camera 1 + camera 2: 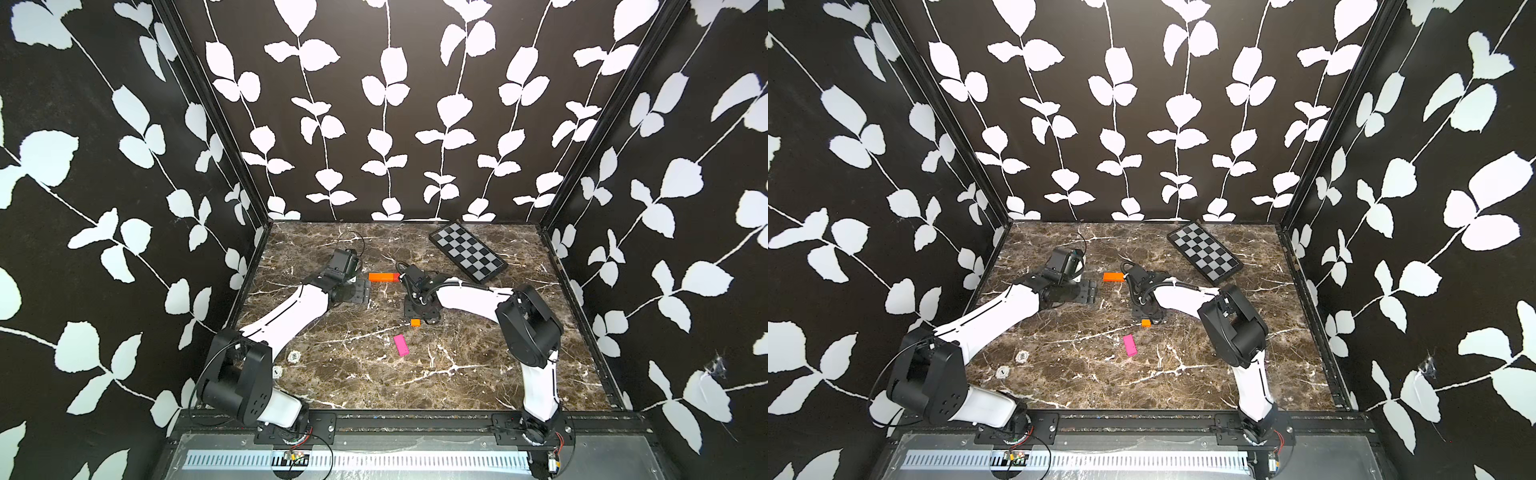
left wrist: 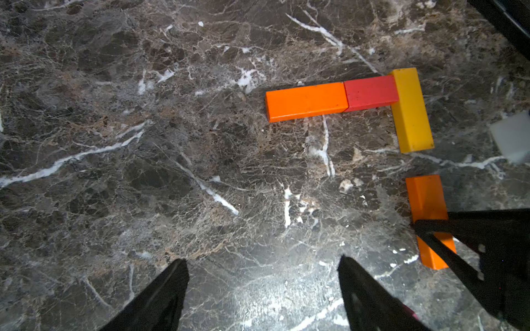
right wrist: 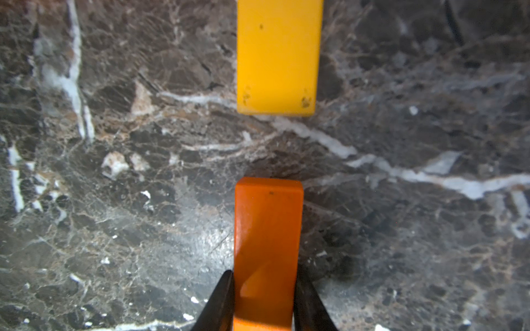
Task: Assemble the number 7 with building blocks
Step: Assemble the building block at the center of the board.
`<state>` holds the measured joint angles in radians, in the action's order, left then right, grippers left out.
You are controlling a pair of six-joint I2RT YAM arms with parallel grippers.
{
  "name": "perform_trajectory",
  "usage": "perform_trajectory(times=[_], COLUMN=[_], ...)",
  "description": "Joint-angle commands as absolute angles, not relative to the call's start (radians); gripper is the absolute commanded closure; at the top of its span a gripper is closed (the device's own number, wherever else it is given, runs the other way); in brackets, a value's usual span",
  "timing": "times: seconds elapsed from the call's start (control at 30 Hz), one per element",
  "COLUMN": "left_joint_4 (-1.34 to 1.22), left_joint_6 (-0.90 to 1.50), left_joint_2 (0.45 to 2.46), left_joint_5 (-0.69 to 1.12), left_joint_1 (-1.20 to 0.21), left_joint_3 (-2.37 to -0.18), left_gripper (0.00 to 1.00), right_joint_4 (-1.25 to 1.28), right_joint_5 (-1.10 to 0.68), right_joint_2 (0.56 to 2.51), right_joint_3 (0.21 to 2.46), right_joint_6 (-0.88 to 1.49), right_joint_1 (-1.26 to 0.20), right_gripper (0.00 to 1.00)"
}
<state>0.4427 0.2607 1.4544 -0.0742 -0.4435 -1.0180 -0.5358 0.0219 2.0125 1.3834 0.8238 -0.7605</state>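
Pink bar (image 1: 401, 345): loose, nearest, well apart from others. Right gripper (image 3: 265, 275): clamped on orange bar (image 3: 268, 229), gap short of yellow bar (image 3: 276, 57); likely hazard, overshoot shunting yellow askew. Orange top bar (image 2: 307, 101), red-orange bar (image 2: 371, 93): abutting, touching yellow. Left gripper (image 2: 262, 259): agape, empty.

The tabletop (image 2: 143, 172) looks like polished brown marble, glossy, with white veins. The orange bar (image 3: 268, 243) and yellow bar (image 3: 278, 57) look smooth and painted, faintly shiny; the yellow one shows small dark scuffs at its corners.
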Motion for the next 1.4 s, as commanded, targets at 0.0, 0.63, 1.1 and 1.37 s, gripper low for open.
perform_trajectory(times=[0.0, 0.63, 1.1, 1.37], left_joint_4=[0.437, 0.436, 0.436, 0.437], left_joint_6=[0.254, 0.253, 0.252, 0.251], left_joint_2=[1.424, 1.434, 1.439, 1.439], left_joint_5=[-0.065, -0.06, -0.06, -0.062], left_joint_1=[-0.442, -0.443, -0.443, -0.443], left_joint_3=[-1.006, -1.01, -1.012, -1.013], left_gripper=[0.16, 0.15, 0.15, 0.15], right_joint_4=[-0.565, -0.568, -0.577, -0.594], right_joint_5=[0.04, 0.039, 0.045, 0.051], right_joint_2=[2.067, 2.095, 2.106, 2.118], right_joint_3=[1.387, 1.408, 1.414, 1.428], right_joint_6=[0.818, 0.798, 0.788, 0.783], right_joint_1=[-0.742, -0.719, -0.713, -0.709], right_gripper=[0.68, 0.68, 0.68, 0.68])
